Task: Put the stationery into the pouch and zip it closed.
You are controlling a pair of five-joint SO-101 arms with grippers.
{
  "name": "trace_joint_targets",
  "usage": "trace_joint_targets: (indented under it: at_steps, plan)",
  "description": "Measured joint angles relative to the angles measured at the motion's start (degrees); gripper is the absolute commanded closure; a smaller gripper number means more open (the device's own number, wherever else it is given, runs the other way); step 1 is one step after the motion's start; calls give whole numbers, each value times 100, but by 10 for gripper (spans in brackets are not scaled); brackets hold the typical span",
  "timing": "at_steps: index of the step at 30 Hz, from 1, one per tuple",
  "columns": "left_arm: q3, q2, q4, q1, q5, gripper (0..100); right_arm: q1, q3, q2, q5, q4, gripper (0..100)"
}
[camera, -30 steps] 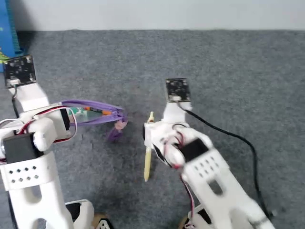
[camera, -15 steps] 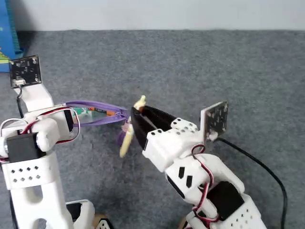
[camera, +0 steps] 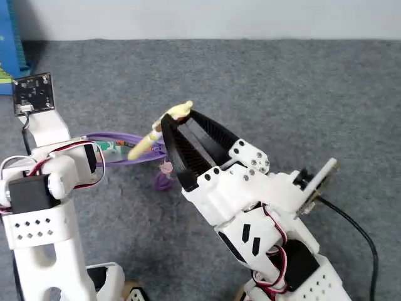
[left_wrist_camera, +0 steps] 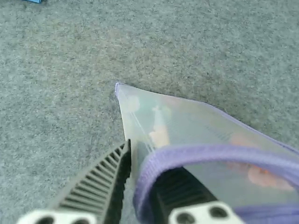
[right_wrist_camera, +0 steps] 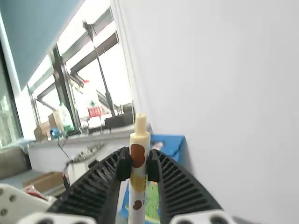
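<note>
A clear pouch [camera: 119, 149] with a purple zipper rim is held up over the grey carpet. My left gripper [left_wrist_camera: 140, 172] is shut on the pouch [left_wrist_camera: 187, 135] rim, holding its mouth up. Colourful items show inside through the plastic. My right gripper [camera: 168, 125] is raised and tilted toward the pouch, shut on a cream pen [camera: 156, 133] with brown spots. The pen's lower tip points at the pouch opening. In the right wrist view the pen [right_wrist_camera: 137, 182] stands clamped between the black fingers [right_wrist_camera: 105, 179], with my right gripper [right_wrist_camera: 138, 161] aimed at a wall and window.
A blue object [camera: 9, 50] stands at the far left edge by the wall. A black cable [camera: 357, 229] trails from the right arm across the carpet. The purple zipper pull [camera: 163, 175] dangles below the pouch end.
The right arm has lifted the pen off the carpet, swung it up and left, and its tip now reaches the pouch mouth. The left arm has held still.
</note>
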Motion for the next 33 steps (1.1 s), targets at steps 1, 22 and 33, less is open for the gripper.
trace_joint_targets:
  at_steps: [1,22,33]
  plan:
    - [0,0,0,0,0,987,0,0,88,62,-114,991]
    - [79,-9,0,0,0,987,-352,9,1881,316,554,706]
    - [79,-9,0,0,0,987,-70,0,448,70,3516,838]
